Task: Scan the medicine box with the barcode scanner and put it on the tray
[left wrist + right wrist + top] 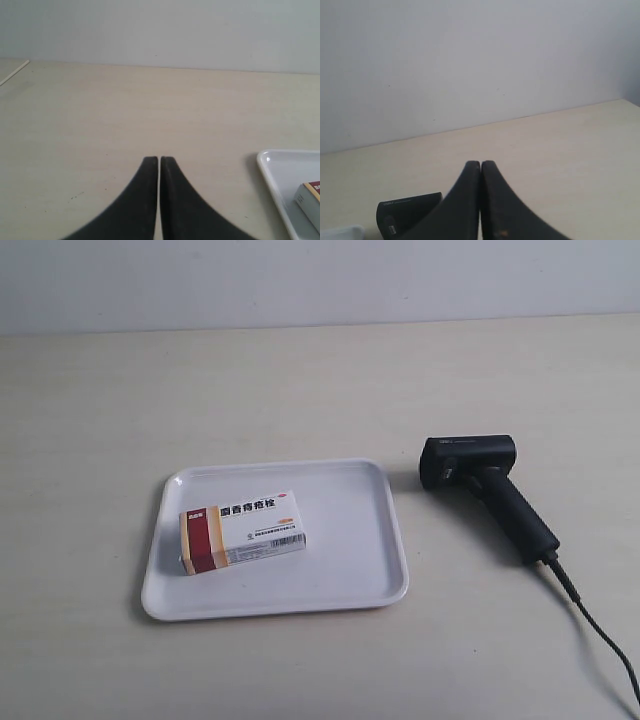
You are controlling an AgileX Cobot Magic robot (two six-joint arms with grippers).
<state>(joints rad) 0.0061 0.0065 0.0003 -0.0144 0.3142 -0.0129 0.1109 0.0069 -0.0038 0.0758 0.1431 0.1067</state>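
Observation:
The medicine box (241,531) lies flat inside the white tray (375,540), towards the tray's left half, red and tan band at its left end. To the tray's right the black barcode scanner (480,485) rests on its side on the table, cable (590,625) trailing to the lower right. No arm shows in the exterior view. My left gripper (159,158) is shut and empty above bare table, with a tray corner (267,165) and a box corner (310,197) off to one side. My right gripper (480,163) is shut and empty, the scanner's head (407,215) partly hidden behind one finger.
The pale wooden tabletop (200,390) runs back to a light wall (320,280). A thin pale stick or line (14,72) shows near the table's far edge in the left wrist view.

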